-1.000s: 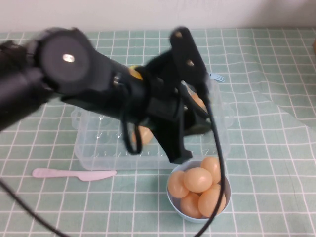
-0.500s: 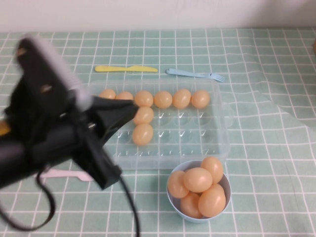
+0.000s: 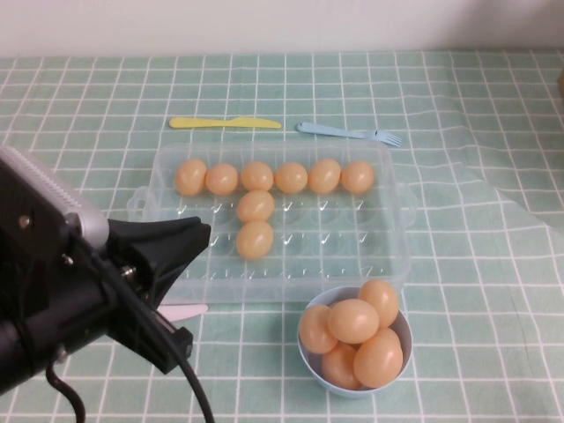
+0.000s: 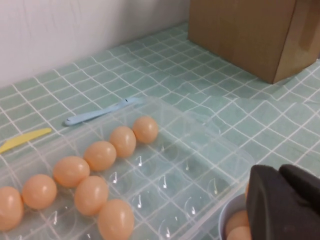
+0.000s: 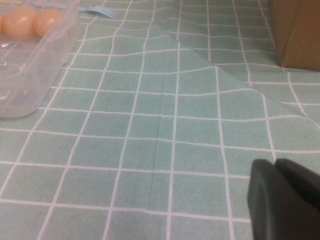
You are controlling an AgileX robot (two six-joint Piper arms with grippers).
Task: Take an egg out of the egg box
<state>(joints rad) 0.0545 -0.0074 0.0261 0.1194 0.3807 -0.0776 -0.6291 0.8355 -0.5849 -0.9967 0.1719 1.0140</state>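
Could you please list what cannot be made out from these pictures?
- White knife, high view: mostly hidden behind the left arm.
- Left pincer: shut, empty; near end of egg box hidden behind it.
- Blue bowl: lower eggs covered by upper ones; cut off in left wrist view.
- Right pincer, right wrist view: only the tips show; absent from high view.
- Cardboard box: cut off by the edge.

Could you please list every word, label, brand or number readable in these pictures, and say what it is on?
None: no readable text anywhere.
The egg box, eggs, blue bowl, yellow knife, blue fork and cardboard box are unmarked.
The left gripper, by the egg box's left end, and the right gripper carry no lettering.
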